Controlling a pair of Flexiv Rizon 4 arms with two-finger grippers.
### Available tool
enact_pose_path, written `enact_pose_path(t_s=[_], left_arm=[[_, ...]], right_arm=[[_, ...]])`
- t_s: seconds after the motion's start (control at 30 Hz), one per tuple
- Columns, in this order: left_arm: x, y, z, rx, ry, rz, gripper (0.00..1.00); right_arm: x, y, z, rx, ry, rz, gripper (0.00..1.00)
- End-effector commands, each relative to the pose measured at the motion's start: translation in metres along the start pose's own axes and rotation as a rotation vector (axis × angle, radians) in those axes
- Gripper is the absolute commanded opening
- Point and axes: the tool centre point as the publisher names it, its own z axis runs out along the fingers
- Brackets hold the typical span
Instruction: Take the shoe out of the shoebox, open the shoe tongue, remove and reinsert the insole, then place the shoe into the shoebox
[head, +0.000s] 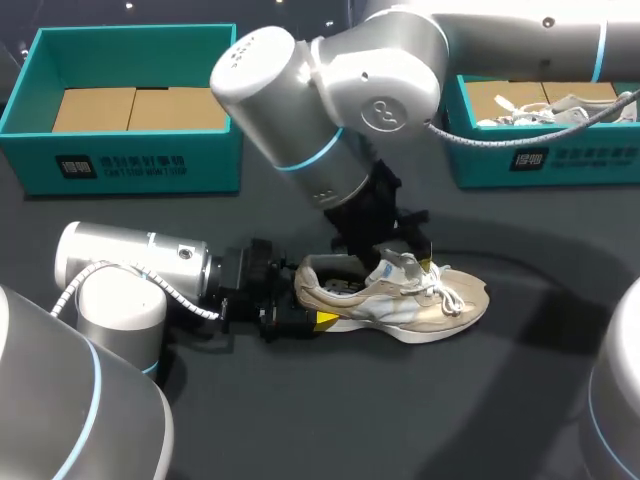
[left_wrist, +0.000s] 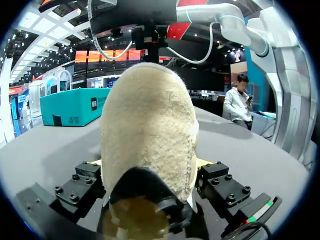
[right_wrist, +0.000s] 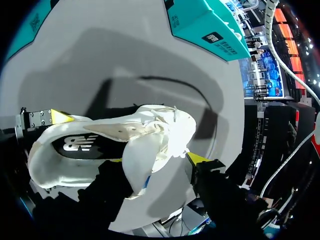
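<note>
A beige and white sneaker (head: 400, 295) lies on its sole on the dark table, toe pointing right. My left gripper (head: 310, 305) comes in low from the left and is shut on the heel. In the left wrist view the suede heel (left_wrist: 147, 135) fills the space between its fingers (left_wrist: 215, 182). My right gripper (head: 405, 262) hangs over the shoe's opening. In the right wrist view the white tongue (right_wrist: 160, 145) is pulled up between its yellow tips (right_wrist: 197, 157). The dark insole (right_wrist: 80, 145) shows inside the shoe.
A teal shoebox (head: 140, 165) with cardboard inside stands at the back left. A second teal box (head: 480, 160) at the back right holds another shoe (head: 560, 105). My right arm's big elbow (head: 330, 90) hangs over the table's middle.
</note>
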Motion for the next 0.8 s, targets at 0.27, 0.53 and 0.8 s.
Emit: enact_pose_path(t_s=[0.27, 0.53, 0.8], left_arm=[[0.001, 0.0, 0.0, -0.001, -0.002, 0.0, 0.0], [0.001, 0.0, 0.0, -0.001, -0.002, 0.0, 0.0], [0.001, 0.0, 0.0, -0.001, -0.002, 0.0, 0.0]], right_arm=[[-0.005, 0.005, -0.002, 0.037, 0.044, 0.07, 0.0], [-0.02, 0.017, 0.01, 0.057, 0.165, -0.094, 0.0], [-0.02, 0.017, 0.01, 0.057, 0.165, -0.094, 0.0]])
